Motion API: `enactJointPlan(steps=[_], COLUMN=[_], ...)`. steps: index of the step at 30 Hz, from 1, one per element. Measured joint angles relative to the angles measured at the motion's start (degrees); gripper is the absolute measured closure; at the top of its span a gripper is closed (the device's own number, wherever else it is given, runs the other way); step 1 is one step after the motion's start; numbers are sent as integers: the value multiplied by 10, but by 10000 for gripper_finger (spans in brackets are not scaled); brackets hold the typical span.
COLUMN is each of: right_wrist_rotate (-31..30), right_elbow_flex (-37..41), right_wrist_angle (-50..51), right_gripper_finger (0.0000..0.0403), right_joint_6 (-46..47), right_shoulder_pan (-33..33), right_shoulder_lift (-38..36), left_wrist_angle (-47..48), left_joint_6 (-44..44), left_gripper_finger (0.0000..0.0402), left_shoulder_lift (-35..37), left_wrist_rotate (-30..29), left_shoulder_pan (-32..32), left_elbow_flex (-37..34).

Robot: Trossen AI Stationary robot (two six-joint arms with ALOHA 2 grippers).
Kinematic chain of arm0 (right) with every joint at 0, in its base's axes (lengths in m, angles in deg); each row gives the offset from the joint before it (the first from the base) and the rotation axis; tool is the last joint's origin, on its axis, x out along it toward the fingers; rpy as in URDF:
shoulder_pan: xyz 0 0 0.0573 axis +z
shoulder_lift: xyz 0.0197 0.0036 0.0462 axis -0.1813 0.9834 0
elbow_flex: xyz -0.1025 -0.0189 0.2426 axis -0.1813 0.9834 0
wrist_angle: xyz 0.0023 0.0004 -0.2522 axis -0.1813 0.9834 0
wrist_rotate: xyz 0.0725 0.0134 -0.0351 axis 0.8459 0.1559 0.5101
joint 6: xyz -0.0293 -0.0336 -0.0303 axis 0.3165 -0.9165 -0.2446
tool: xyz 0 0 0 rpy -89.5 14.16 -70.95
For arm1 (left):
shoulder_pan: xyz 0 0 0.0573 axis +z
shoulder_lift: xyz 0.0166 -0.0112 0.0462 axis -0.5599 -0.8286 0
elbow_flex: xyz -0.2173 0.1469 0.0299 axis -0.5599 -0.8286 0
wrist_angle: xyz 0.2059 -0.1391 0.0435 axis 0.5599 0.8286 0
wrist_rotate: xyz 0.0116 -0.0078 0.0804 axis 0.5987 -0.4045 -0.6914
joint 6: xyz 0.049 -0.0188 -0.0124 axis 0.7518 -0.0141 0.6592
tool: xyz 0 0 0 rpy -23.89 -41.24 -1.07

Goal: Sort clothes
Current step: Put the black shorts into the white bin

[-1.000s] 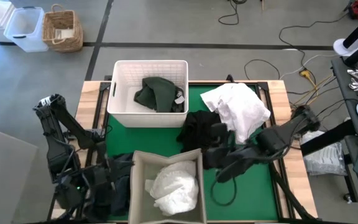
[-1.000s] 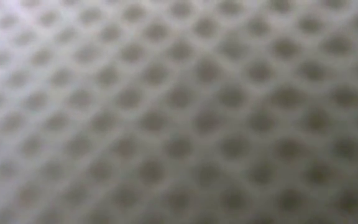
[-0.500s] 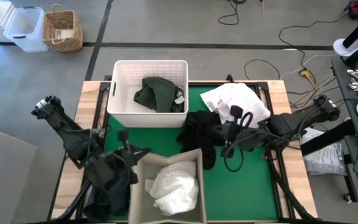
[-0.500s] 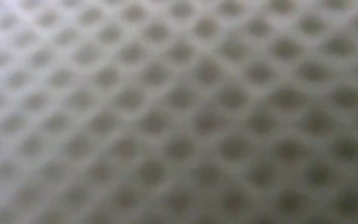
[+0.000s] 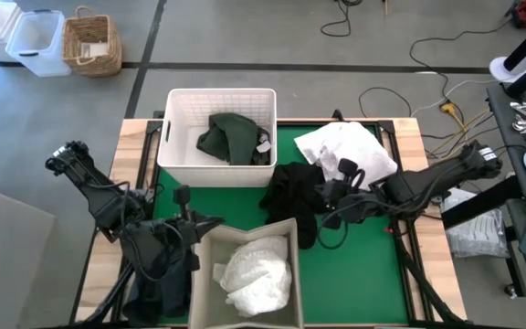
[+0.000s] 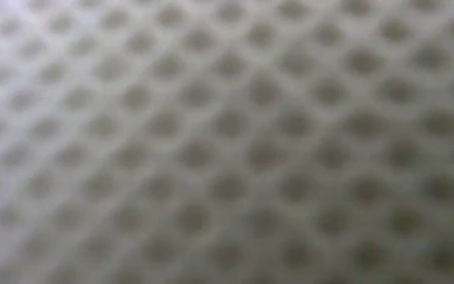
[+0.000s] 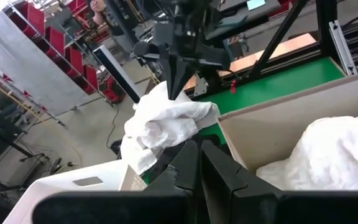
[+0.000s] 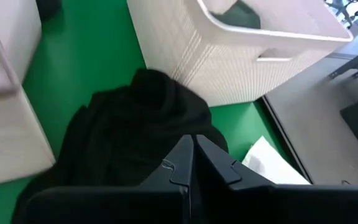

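A black garment (image 5: 289, 185) lies on the middle of the green mat (image 5: 373, 270), with a white garment (image 5: 347, 151) at its far right. A dark green garment (image 5: 236, 137) lies in the white basket (image 5: 173, 157), and another white garment (image 5: 258, 274) in the beige bin (image 5: 245, 230). My right gripper (image 5: 325, 197) (image 8: 193, 146) is shut, just above the black garment's right edge. My left gripper (image 5: 206, 222) (image 7: 199, 152) is shut with nothing in it. It stands by the bin's far left corner and points toward the table's right.
A dark heap (image 5: 161, 267) lies at the near left beside the bin. The basket stands at the far left of the mat and the bin at the near middle. A blurred mesh pattern fills the low view. Boxes and a wicker basket (image 5: 91, 44) stand on the floor beyond the table.
My right gripper has gone toward the table's far edge and down, and now stands over the black garment's right edge. My left gripper has swung from the near left corner toward the bin's far left corner. No garment has moved.
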Motion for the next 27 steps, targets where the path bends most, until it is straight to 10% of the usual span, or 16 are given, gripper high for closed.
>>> enactJointPlan(steps=[27], right_wrist_rotate=[-79], right_elbow_flex=[18], right_wrist_angle=[3], right_gripper_finger=[393], right_joint_6=[17], right_shoulder_pan=[-35], right_shoulder_lift=[-10], left_wrist_angle=[-5], left_joint_6=[-27], left_gripper_finger=[401], left_shoulder_lift=[0], left_wrist_rotate=[-50], left_shoulder_pan=[10], left_elbow_flex=[-10])
